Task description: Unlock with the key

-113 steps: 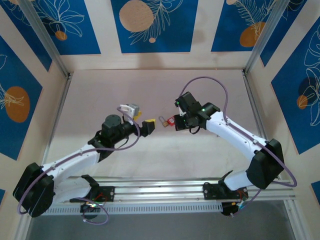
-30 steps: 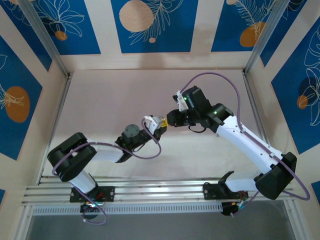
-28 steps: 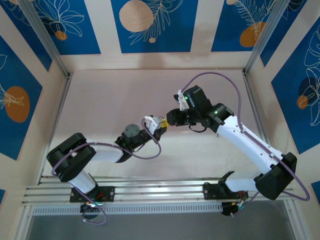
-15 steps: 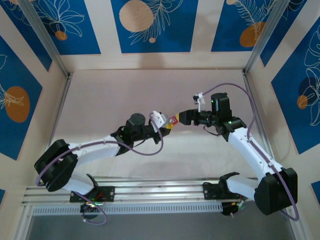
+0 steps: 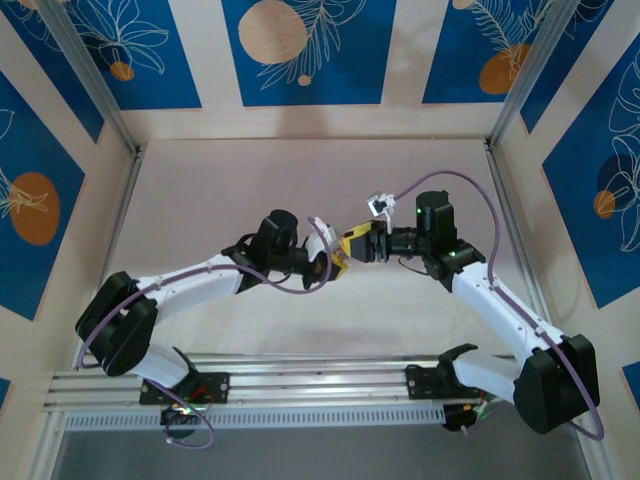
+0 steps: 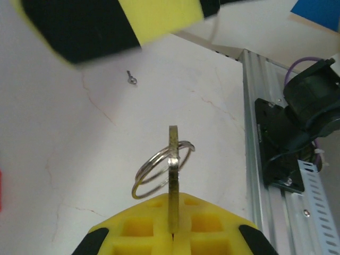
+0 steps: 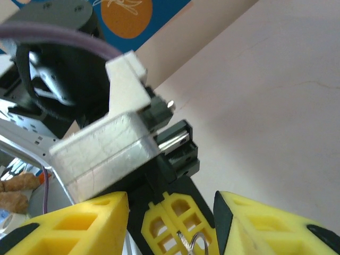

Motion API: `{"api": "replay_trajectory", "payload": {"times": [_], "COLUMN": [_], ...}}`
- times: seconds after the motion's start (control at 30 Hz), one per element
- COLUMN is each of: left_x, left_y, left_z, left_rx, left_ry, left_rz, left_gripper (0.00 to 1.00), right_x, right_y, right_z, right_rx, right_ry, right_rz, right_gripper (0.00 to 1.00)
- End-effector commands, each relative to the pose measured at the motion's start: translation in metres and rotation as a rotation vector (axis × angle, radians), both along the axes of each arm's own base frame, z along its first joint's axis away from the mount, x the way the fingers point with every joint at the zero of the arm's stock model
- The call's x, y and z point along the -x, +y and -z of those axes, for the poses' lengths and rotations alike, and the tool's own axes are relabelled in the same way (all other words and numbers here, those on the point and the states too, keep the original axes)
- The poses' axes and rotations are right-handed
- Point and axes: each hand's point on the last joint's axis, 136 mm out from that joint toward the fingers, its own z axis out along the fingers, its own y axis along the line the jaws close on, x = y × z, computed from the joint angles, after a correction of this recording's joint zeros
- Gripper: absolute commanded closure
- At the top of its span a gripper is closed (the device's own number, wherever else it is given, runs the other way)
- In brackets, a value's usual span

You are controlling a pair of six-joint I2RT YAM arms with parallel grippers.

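Observation:
My left gripper (image 6: 173, 204) is shut on the key (image 6: 173, 170), a thin flat metal piece seen edge-on. It sticks straight out of the yellow fingertips with two wire rings (image 6: 157, 172) hanging from it. In the top view the left gripper (image 5: 336, 263) meets my right gripper (image 5: 353, 247) above the middle of the table. The right gripper (image 7: 170, 204) is open, its yellow fingers (image 7: 79, 226) standing on either side of the left gripper's fingertips (image 7: 172, 226) without touching them. A red sliver (image 6: 1, 187) shows at the left wrist view's edge; I cannot tell what it is.
A tiny metal piece (image 6: 130, 79) lies on the pale table (image 5: 250, 190). The aluminium rail (image 5: 320, 380) with both arm bases runs along the near edge. Patterned walls (image 5: 310, 50) and corner posts close off the back and sides.
The left arm has stretched out, carrying the key to the right. The right gripper swung away right, then came back left, opened, and now brackets the left fingertips.

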Motion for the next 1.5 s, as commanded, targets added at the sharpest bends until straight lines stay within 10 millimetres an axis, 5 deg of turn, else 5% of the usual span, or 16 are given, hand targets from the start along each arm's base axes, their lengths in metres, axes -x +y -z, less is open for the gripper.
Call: {"api": "replay_trajectory", "payload": {"times": [0.0,0.5,1.0,1.23,1.47], "left_x": [0.004,0.001,-0.001,-0.009,-0.025], "left_y": [-0.001,0.003,-0.001,0.002,0.015], "left_z": [-0.011,-0.016,-0.018,-0.016,-0.005], "left_rx": [0.029,0.052,0.081,0.071,0.008], "left_ry": [0.045,0.066,0.106,0.067,0.007], "left_rz": [0.054,0.061,0.078,0.039,-0.094], "left_gripper": [1.0,1.0,1.0,0.51,0.37], "right_x": [0.007,0.01,0.013,0.007,-0.018], "right_y": [0.002,0.012,0.017,0.013,-0.004], "right_z": [0.016,0.022,0.02,0.02,0.011], "right_rx": [0.026,0.029,0.042,0.063,0.101], "right_ry": [0.003,0.016,0.004,-0.009,-0.048], "right_rz": [-0.015,-0.044,-0.042,0.017,0.198], "right_gripper": [0.53,0.67,0.93,0.97,0.98]}}
